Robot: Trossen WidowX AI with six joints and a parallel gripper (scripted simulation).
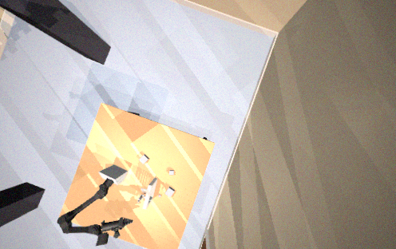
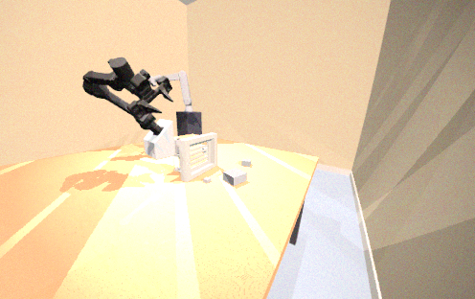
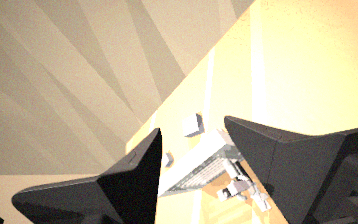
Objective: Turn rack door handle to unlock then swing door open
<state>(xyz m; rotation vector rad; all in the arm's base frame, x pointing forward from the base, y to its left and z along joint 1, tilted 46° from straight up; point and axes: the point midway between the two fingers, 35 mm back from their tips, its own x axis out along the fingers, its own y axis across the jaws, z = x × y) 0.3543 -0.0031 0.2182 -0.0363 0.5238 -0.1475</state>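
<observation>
The pale rack frame [image 1: 149,195] [image 2: 184,160] [image 3: 196,159] stands upright on the table [image 1: 116,137] [image 2: 140,240] [image 3: 305,75]. Its slatted door [image 2: 198,155] [image 3: 205,173] appears to lie in line with the frame; the exact door angle is hard to tell. A light handle [image 3: 237,187] with small parts projects from the side facing the arm; whether it is turned is not clear. My gripper [image 1: 132,221] [image 2: 167,105] [image 3: 192,126] is open, with nothing between its fingers. It hangs in the air above the table, higher than the rack and apart from it.
A large grey block [image 2: 235,177] [image 1: 170,191] [image 3: 193,125] and smaller blocks [image 1: 171,172] [image 2: 246,163] lie beyond the rack. Another block [image 1: 144,159] is nearby. The arm rises from a white box [image 1: 114,174] [image 2: 160,144]. A pale arm [image 2: 186,91] stands behind.
</observation>
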